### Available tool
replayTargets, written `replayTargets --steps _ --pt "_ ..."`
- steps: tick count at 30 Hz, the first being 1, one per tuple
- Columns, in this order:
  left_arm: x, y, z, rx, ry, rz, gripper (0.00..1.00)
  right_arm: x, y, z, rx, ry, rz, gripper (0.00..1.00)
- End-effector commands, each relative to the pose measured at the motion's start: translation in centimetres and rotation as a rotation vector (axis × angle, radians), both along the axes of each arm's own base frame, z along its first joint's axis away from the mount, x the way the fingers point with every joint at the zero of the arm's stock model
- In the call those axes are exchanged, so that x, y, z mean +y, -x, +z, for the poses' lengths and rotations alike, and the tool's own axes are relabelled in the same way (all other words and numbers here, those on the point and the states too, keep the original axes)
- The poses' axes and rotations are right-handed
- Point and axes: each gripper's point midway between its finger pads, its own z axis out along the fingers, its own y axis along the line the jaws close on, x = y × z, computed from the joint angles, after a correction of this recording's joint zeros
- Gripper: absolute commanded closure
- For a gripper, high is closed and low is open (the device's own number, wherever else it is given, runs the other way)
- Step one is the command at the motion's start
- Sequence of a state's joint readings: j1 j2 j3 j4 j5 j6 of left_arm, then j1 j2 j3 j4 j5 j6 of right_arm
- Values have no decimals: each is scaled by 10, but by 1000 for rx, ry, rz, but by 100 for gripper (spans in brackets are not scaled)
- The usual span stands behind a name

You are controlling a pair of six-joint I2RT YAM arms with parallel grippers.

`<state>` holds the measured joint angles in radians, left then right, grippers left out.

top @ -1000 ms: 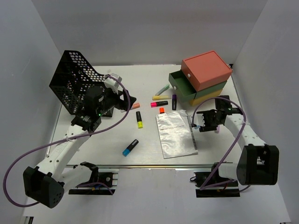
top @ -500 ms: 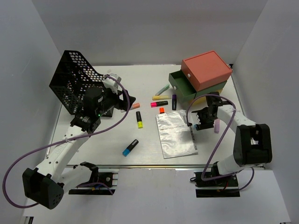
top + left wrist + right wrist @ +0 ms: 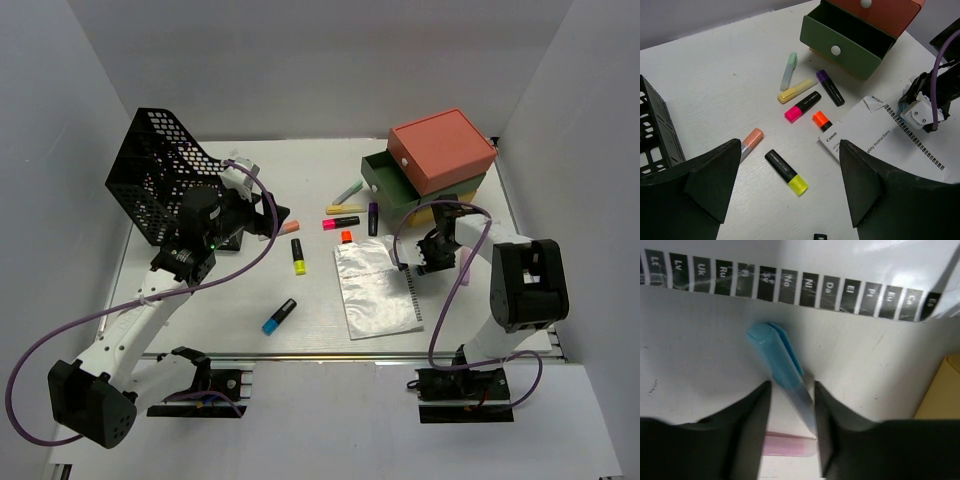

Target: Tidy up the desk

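Note:
The white desk (image 3: 230, 290) holds several scattered highlighters, among them a yellow one (image 3: 298, 257) and a blue one (image 3: 279, 316), and a white manual (image 3: 377, 288). My left gripper (image 3: 270, 218) is open and empty, hovering above the yellow highlighter (image 3: 786, 172) and a coral pen (image 3: 751, 140). My right gripper (image 3: 425, 260) is low over the desk at the manual's right edge, closing around a light blue pen (image 3: 782, 367). A pink pen (image 3: 785, 446) lies on the desk under the right fingers.
A black mesh basket (image 3: 160, 175) stands at the back left. A stacked drawer box (image 3: 440, 150) stands at the back right, its green drawer (image 3: 845, 42) pulled open. Pink (image 3: 341, 222), orange (image 3: 346, 237) and purple (image 3: 373, 218) highlighters lie in front of it.
My right arm has folded in, its elbow swinging left and back, and the gripper has come down to the blue pen. My left arm has barely moved.

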<state>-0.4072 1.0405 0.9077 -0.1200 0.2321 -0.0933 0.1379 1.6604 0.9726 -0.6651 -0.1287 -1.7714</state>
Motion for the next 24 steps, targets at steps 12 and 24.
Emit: replayTargets --steps 12,24 --pt "7 1 5 -26 0 24 11 36 18 64 39 -223 -98 100" --pt "6 1 0 -17 -2 16 13 155 -26 256 -54 -940 -629 100"
